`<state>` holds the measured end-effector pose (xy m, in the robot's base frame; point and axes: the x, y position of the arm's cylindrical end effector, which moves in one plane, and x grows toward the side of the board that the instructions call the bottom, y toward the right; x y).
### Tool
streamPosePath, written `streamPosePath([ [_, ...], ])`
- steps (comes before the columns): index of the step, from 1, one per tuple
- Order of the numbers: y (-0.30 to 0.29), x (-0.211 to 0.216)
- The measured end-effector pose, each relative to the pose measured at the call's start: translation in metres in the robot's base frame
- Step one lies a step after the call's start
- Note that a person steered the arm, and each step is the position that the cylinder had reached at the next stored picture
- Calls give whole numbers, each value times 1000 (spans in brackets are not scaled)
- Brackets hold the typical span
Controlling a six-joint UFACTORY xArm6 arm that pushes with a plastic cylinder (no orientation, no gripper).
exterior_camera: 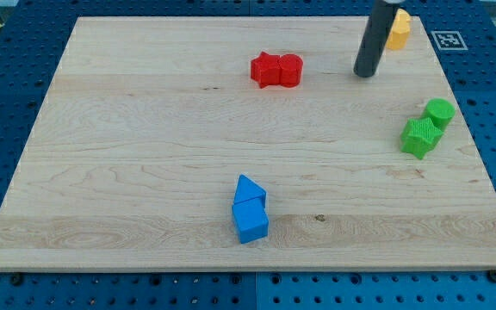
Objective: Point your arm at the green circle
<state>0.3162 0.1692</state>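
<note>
- Well below-right of my tip (366, 74): green circle (440, 110), touching green block (420, 138).
- No claw on rig, so no grip state to tell.
- Best approach from top-left; avoid yellow block (397, 28) just beside tip.

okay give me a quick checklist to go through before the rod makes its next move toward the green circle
1. Green circle in view, near the view's right edge: ok.
2. My tip at the green circle: not ok, it sits up and to the view's left of it.
3. Straight path from tip to circle free of blocks: ok.
4. Green star-like block touching the circle, could get nudged: yes.
5. Yellow block clear of the rod: ok, the rod only hides part of it.
</note>
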Motion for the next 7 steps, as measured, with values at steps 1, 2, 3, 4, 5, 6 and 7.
streamPosePath([
  [1,-7,-15],
  [2,-1,-8],
  [3,2,-3],
  [4,2,-3],
  [5,2,1],
  [6,2,21],
  [7,5,44],
])
